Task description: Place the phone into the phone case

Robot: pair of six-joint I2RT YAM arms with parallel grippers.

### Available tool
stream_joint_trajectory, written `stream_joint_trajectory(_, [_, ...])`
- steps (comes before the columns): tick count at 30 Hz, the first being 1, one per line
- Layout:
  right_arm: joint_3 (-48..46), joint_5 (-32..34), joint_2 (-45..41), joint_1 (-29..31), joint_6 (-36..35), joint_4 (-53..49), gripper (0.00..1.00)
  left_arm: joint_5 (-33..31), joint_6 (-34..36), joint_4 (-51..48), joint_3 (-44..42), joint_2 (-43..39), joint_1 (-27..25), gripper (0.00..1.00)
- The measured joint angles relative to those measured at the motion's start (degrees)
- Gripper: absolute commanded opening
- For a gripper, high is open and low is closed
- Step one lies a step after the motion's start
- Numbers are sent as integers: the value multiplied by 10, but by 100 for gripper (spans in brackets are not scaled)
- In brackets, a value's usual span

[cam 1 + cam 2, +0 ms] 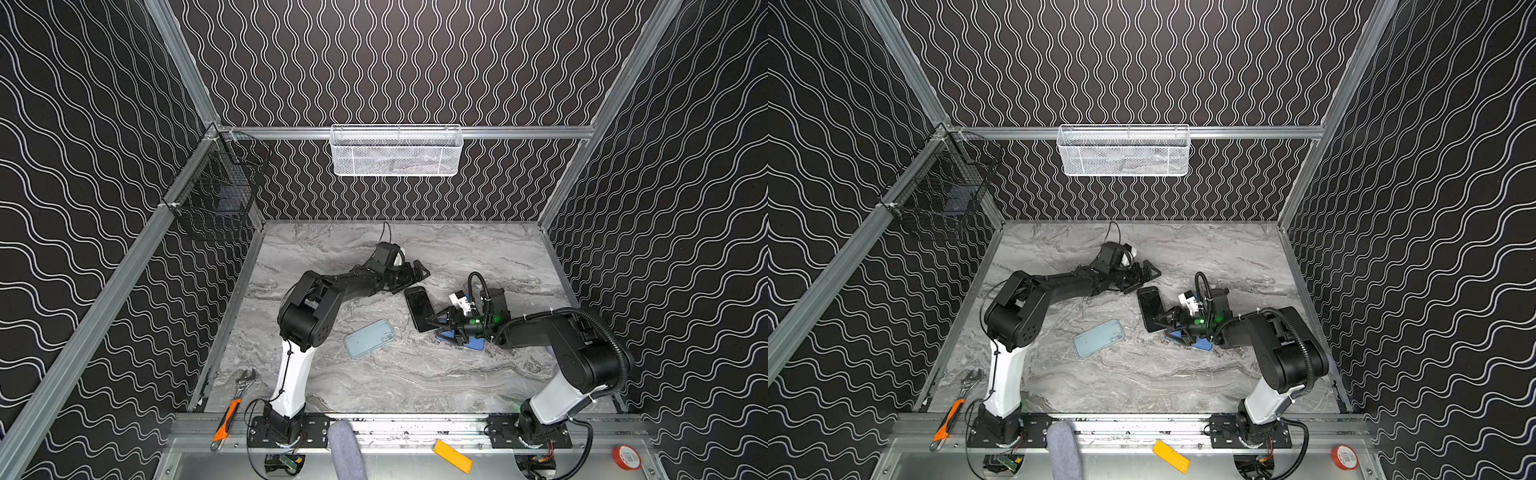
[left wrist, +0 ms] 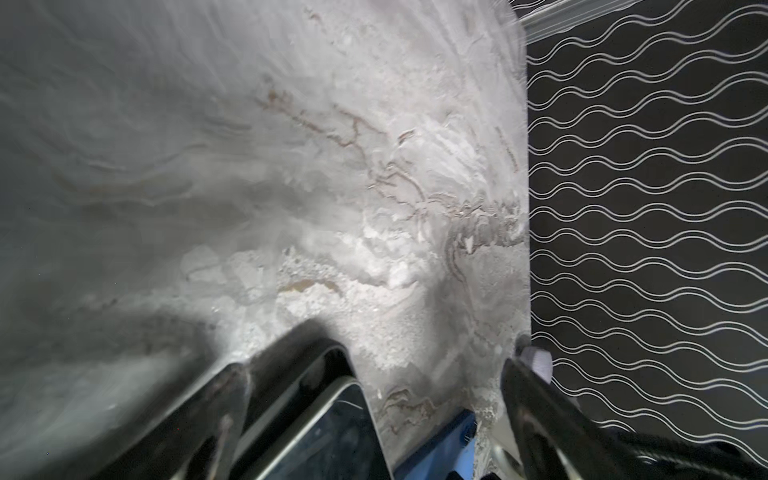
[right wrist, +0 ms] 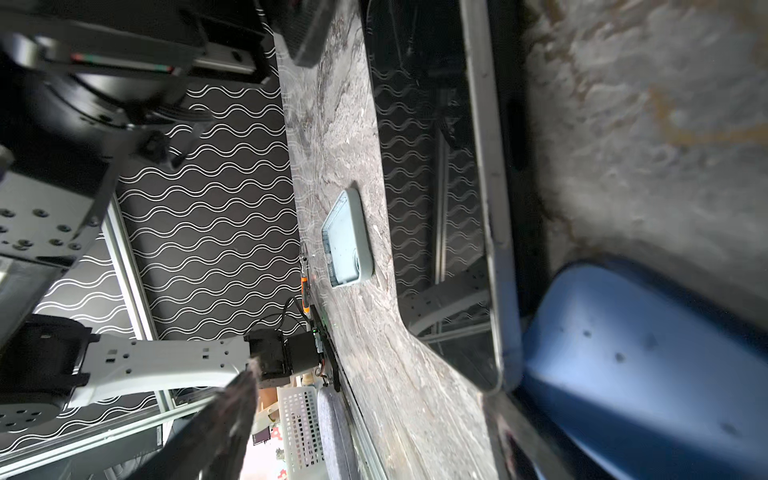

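At the right tool [image 1: 433, 327]: spread wide, straddling the near corner of the phone [image 1: 417, 307], with no pinch to be made out. At the left tool [image 1: 415, 279]: spread fully, hanging at 12 o'clock of the phone, with the far end between its fingers in the left wrist view and no contact visible.

As for the phone: lying on the surface [image 1: 457, 257], dark glossy face up, at 10 o'clock of the right tool and 2 o'clock of the case [image 1: 369, 338], clearly apart from it. As for the case: seemingly hollow side up, at 9 o'clock of the right tool, touched by nothing. At 4 o'clock, under the right tool, a blue pad [image 1: 478, 344]; cannot tell whether the phone's near end rests on it or just beside it.

Expect a stiff, dense slab: slick glass, rounded rim, prone to twist out of a light pinch, fragile on the face. Best taken across the two long edges near mid-length, never by a corner alone. Expect a light, bendy case, likely to slide under a push; probably worth pinning at one rim with the free tool while seating one end first.
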Motion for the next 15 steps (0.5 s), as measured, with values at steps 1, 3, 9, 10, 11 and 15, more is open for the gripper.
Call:
stream_joint_trajectory(1, [-1,0,2,0,2,4,85,0,0,0,0,2,-1,99])
stream_joint_trajectory(3, [-3,2,3,0,6,13,84,0,0,4,-3,3,-2,98])
stream_joint_trajectory(9, [-9,12,5,0,30,35,79,-1,0,31,-22,3,-13,98])
stream_joint_trajectory(10, [-11,13,4,0,32,38,79,0,-1,39,-26,3,-14,98])
stream_joint_trajectory(11, [-13,17,4,0,33,42,78,-1,-2,46,-30,2,-14,98])
stream_joint_trajectory(15, [-21,23,3,1,49,63,77,-3,-4,80,-57,-6,-15,98])
